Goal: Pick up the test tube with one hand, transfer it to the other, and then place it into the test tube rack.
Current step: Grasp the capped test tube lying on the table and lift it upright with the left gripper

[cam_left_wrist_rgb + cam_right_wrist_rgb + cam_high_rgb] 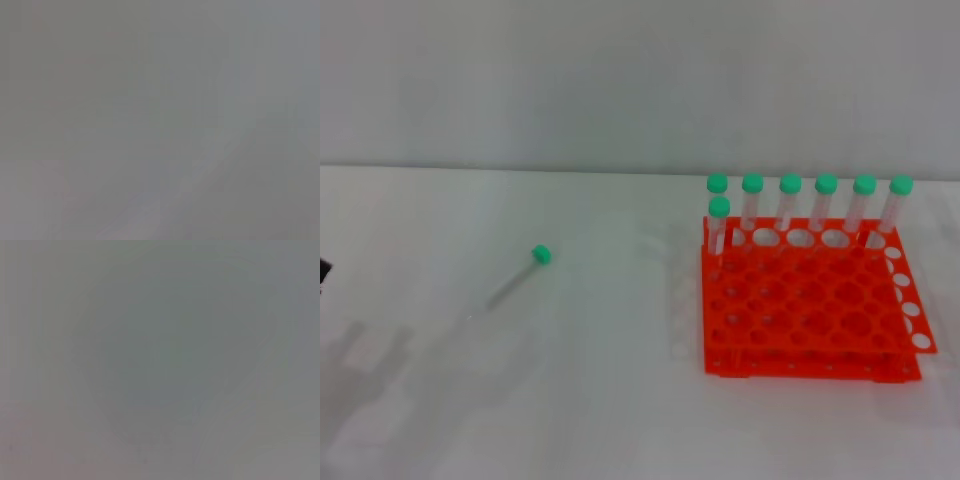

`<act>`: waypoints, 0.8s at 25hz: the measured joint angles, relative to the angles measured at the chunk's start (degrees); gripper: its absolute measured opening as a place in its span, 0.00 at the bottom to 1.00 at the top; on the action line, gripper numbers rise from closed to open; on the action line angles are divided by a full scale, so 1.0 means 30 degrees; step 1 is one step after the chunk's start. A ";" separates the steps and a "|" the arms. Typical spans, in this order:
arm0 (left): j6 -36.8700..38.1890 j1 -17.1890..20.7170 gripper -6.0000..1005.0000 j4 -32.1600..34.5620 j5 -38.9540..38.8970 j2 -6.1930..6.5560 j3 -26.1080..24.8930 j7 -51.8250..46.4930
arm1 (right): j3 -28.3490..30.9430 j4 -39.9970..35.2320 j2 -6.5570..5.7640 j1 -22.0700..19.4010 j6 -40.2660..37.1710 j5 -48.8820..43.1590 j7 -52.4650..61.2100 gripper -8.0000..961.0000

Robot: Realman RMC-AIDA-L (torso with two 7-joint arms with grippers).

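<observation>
The test tube lies flat on the white surface, well apart from the test tube rack and on the robot's left of it. Long axis runs diagonally: green cap toward the far right, clear end toward the near left. The rack holds seven capped tubes upright along its far edge. Only a dark sliver at the head view's left edge, possibly part of the left arm, shows; neither pincer is visible, so their state cannot be told. Both wrist views are featureless. Judgement: the left arm is nearer the tube.
</observation>
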 joint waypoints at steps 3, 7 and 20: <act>0.1494 -0.1214 0.84 -0.2676 0.0906 0.0719 0.0551 -0.2548 | -0.0013 0.0000 -0.0004 0.0068 -0.0062 0.0001 0.0005 0.91; 0.2879 -0.2209 0.84 -0.4856 0.0197 0.1578 0.1865 -0.5326 | -0.0014 0.0002 -0.0022 0.0094 -0.0104 0.0005 0.0010 0.91; 0.2388 -0.7482 0.84 -1.3279 0.5568 0.3770 0.5557 -1.1801 | -0.0098 -0.0069 -0.0038 0.0418 -0.0021 0.0009 -0.0143 0.91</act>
